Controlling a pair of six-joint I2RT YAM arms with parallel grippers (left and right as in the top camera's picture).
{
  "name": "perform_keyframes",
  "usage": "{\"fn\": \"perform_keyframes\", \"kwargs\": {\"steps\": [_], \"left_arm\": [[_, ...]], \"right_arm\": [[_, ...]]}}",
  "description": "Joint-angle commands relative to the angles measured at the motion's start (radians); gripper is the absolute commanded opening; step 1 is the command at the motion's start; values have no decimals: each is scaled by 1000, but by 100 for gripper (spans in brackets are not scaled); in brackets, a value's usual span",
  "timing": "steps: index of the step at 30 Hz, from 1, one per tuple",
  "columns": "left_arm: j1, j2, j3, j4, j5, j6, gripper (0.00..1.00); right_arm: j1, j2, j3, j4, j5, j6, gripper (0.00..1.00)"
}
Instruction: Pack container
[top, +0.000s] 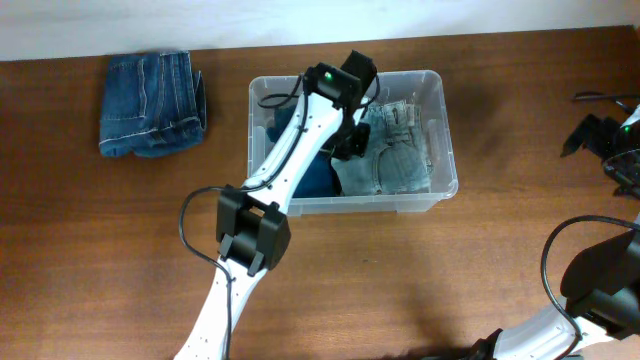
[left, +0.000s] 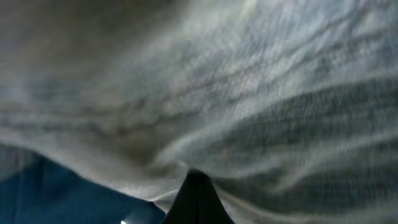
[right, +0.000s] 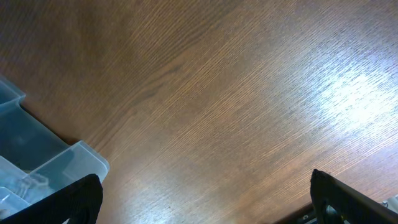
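Overhead view: the container (top: 443, 150) stands on the table (top: 500, 260) above centre, long side running left to right. It holds 2 garments: pale jeans (top: 398, 160) fill its right half and dark blue cloth (top: 316, 178) lies in its left half. The left arm reaches in from the near side, and the left gripper (top: 350, 143) is down inside the container at the left edge of the pale jeans. Folded jeans (top: 150, 103) lie on the table well apart, to the left of the container.

Left wrist view: pale denim fills the frame, blurred and very near. Both dark fingers show at the bottom edge, shut together.

Right wrist view: the right gripper (right: 208, 198) hangs over bare wood, jaws spread wide and holding nothing. A corner of the container shows at lower left.
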Motion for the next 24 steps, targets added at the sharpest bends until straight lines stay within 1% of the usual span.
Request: {"fn": "perform_keyframes", "kwargs": {"steps": [1, 4, 6, 10, 12, 15, 21, 24], "left_arm": [[-1, 19, 0, 61, -7, 65, 1], [-1, 15, 45, 50, -10, 71, 1], [-1, 15, 121, 9, -10, 99, 0], [-2, 15, 328, -80, -10, 102, 0], [-5, 15, 365, -82, -5, 102, 1], [-9, 18, 367, -61, 35, 102, 1], [-32, 68, 355, 122, 48, 101, 1], [-43, 103, 354, 161, 77, 101, 1]], "right_arm": [[0, -4, -1, 3, 5, -7, 98], [0, -4, -1, 3, 5, -7, 98], [0, -4, -1, 3, 5, -7, 99], [0, -4, -1, 3, 5, -7, 98], [0, -4, -1, 3, 5, -7, 98], [0, -4, -1, 3, 5, -7, 99], [0, -4, -1, 3, 5, -7, 99], [0, -4, -1, 3, 5, -7, 98]]}}
